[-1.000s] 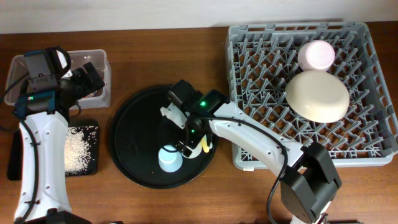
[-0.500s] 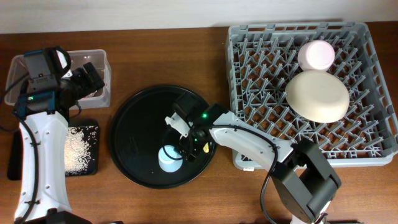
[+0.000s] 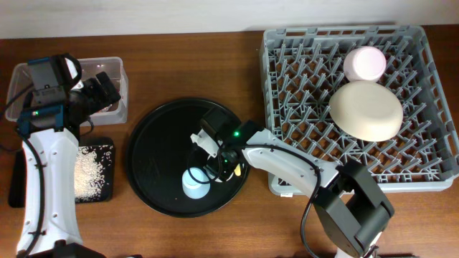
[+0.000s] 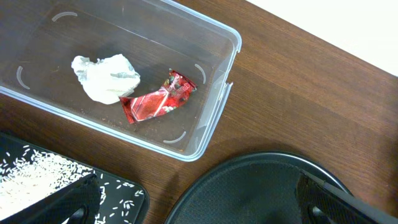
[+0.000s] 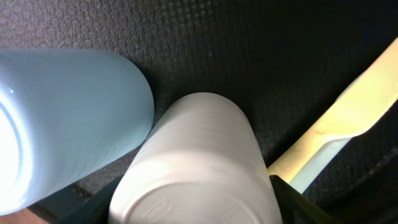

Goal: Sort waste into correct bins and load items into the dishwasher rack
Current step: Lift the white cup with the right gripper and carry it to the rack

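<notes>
On the large round black tray a light blue cup stands upside down. My right gripper is low beside it. In the right wrist view its fingers are closing around a white cup, with the light blue cup to the left and the yellow utensil to the right. The grey dishwasher rack holds the cream bowl and the pink bowl. My left gripper is open and empty above the table by the clear box, which holds the tissue and the red wrapper.
The shallow black tray with rice lies at the left front, also in the left wrist view. The clear box is behind it. The round tray's rim is close to the left gripper.
My right gripper moved toward the front of the round tray and came down around the white cup next to the blue cup. The left arm has not moved.
</notes>
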You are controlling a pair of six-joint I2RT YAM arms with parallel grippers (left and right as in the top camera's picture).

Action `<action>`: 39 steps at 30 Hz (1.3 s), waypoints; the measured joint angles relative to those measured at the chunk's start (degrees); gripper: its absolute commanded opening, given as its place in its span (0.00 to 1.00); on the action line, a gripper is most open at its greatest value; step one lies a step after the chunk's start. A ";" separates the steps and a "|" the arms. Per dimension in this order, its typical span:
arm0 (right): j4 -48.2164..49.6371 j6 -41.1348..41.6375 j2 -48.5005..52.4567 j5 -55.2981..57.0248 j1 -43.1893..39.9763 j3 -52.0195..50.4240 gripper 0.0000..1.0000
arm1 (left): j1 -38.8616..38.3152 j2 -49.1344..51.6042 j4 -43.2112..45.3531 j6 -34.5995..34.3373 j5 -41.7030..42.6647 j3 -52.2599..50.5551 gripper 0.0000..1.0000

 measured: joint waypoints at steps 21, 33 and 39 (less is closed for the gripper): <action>-30.45 0.00 -2.60 2.62 -19.67 32.57 0.43 | 0.00 0.00 -0.02 0.00 0.00 0.00 0.99; -27.80 0.00 -1.55 6.60 -37.11 30.82 0.42 | 0.00 0.00 0.00 0.00 0.00 0.02 0.99; -22.43 0.00 0.63 6.75 -37.90 23.63 0.42 | 0.00 0.00 0.00 0.00 0.00 0.00 0.99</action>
